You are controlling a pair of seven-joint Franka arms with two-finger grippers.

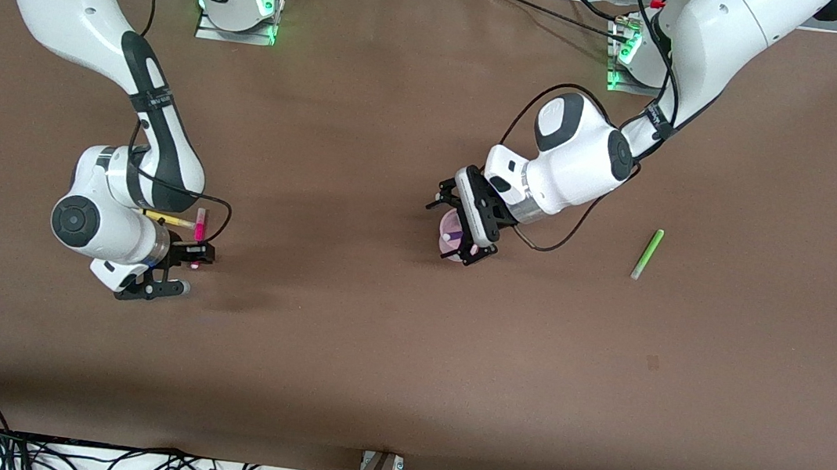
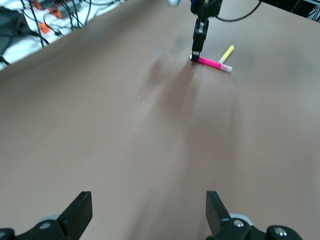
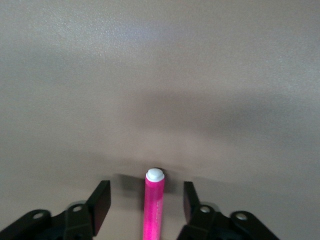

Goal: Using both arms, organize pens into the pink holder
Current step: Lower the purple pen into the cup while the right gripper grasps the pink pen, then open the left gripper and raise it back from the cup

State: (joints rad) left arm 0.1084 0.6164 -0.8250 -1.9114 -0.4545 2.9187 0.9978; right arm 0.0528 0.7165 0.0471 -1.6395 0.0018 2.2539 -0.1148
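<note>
The pink holder (image 1: 449,246) stands mid-table, partly hidden under my left gripper (image 1: 471,225), which hangs open and empty just above it. Inside the cup a pen's pale tip (image 1: 447,236) shows. The magenta pen (image 1: 200,224) lies flat toward the right arm's end, with the yellow pen (image 1: 166,220) beside it. My right gripper (image 1: 187,269) is down at the table, open, its fingers on either side of the magenta pen (image 3: 154,210) with a gap on each side. The green pen (image 1: 646,255) lies alone toward the left arm's end.
The left wrist view shows bare brown tabletop between my left gripper's fingertips (image 2: 82,210), and farther off the magenta pen (image 2: 212,63) and yellow pen (image 2: 227,52). Cables (image 1: 125,462) run along the table edge nearest the front camera.
</note>
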